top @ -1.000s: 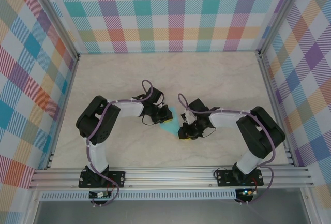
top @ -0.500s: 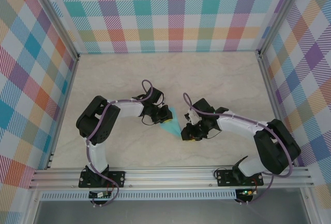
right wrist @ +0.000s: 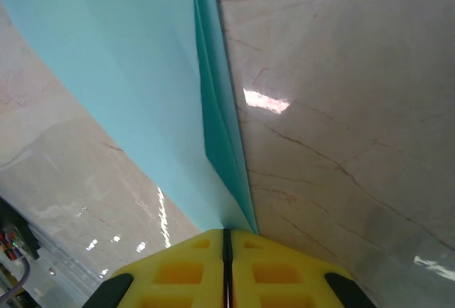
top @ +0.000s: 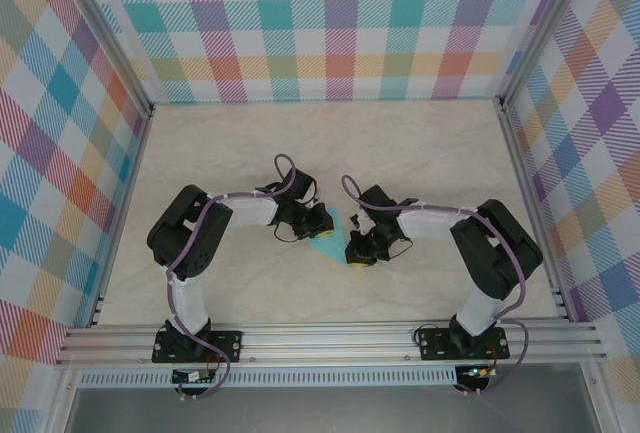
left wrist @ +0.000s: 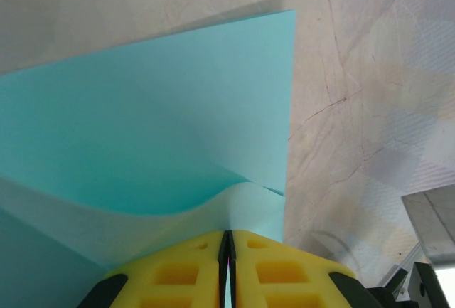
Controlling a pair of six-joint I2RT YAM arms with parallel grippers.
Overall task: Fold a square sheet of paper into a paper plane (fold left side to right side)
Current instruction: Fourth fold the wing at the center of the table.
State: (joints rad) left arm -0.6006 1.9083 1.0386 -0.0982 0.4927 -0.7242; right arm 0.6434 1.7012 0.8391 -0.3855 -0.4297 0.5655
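Marble-look table (top: 420, 153) — turquoise paper plane (top: 328, 241) at centre; plaid walls (top: 330, 23), aluminium rail (top: 330, 341).

Pastel plaid walls (top: 340, 23) enclose a marbled tabletop (top: 430, 153).

From above, the paper plane (top: 331, 243) is a small turquoise patch, partly covered by the left gripper (top: 320, 221) and right gripper (top: 353, 253); its creases and tip are too small to tell. The left wrist view cuts it off at left and bottom. The right wrist view cuts it off at the top.
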